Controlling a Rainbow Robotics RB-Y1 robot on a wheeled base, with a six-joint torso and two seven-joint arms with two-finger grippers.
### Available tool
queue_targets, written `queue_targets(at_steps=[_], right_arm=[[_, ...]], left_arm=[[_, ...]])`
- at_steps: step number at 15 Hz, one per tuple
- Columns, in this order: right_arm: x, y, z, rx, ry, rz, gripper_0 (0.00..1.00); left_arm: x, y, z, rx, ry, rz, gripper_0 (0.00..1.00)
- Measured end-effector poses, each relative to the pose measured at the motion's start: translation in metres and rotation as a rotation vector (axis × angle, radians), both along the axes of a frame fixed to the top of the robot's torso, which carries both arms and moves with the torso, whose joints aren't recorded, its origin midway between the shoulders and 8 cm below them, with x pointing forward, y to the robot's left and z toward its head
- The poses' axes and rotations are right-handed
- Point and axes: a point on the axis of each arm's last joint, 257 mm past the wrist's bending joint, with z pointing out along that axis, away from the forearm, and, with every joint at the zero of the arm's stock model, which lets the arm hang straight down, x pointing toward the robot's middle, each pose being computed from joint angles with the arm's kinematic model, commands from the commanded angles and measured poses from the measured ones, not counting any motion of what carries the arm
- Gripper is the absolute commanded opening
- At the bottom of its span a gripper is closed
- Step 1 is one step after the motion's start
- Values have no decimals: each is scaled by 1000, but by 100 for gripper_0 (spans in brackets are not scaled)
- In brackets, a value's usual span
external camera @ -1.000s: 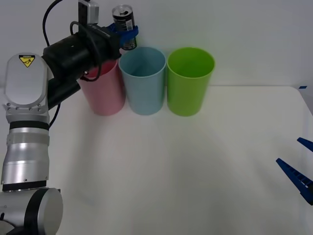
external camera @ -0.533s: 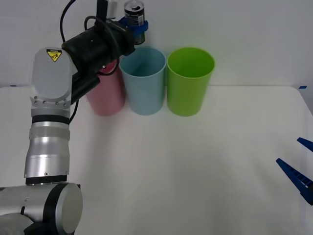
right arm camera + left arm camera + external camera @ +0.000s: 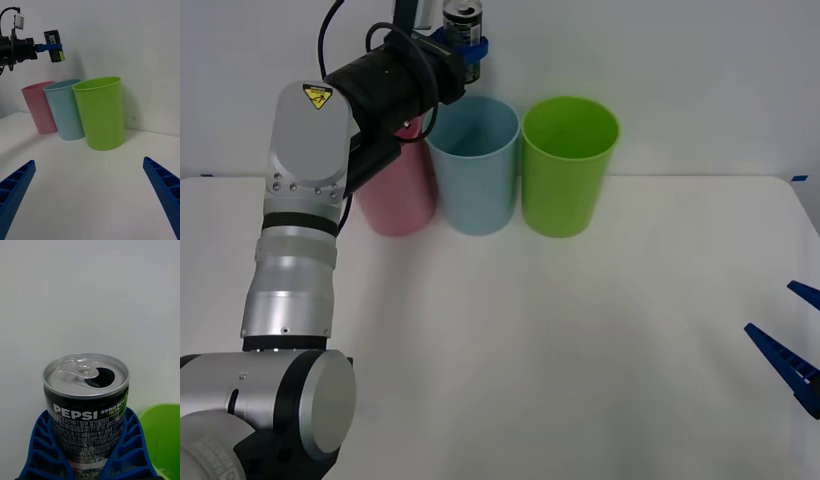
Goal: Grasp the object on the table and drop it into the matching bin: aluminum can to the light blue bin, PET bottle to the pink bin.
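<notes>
Jaws on the left gripper [image 3: 463, 42] are clamped on the aluminum can [image 3: 462, 27], ribbed blue fingers [image 3: 45, 450] pressing its lower sides with the pull-tab top poking up above them. The tab's already popped, so it looks like an empty. The can is held upright, high in the air above the bins, roughly over the back rim of the light blue bin [image 3: 472, 165], maybe a touch toward the pink bin [image 3: 397, 195] side. My guess is it's lifted that high so it clears the rims on the way over, and kept upright so it falls straight in once let go. Hard to say from the front view whether it's truly centred over the opening; I'd want it a bit more over the middle before releasing, or it could clip the rim. The lime green bin [image 3: 569, 165] sits right beside the blue one, touching or nearly so.

The right gripper [image 3: 90, 195] is parked well above the white bench [image 3: 580, 350] at the right edge, jaws spread wide with nothing between them.
</notes>
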Motion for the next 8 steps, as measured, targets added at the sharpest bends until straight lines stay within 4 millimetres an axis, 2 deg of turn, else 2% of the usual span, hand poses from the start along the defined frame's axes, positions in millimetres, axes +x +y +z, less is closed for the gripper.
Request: queue_targets(at_steps=[2,3,4,5,6,8], right_arm=[[0,0,0,0,0,0,100],[0,0,0,0,0,0,100],[0,0,0,0,0,0,100],[0,0,0,0,0,0,100],[0,0,0,0,0,0,100],[0,0,0,0,0,0,100]], left_arm=[[1,0,-2,4,3,2,4],[1,-1,-2,5,4,2,9],[1,-1,-2,5,4,2,19],[1,0,-2,5,2,3,40],[1,-1,-2,4,2,0,100],[-1,-3,0,-4,0,-8,100]])
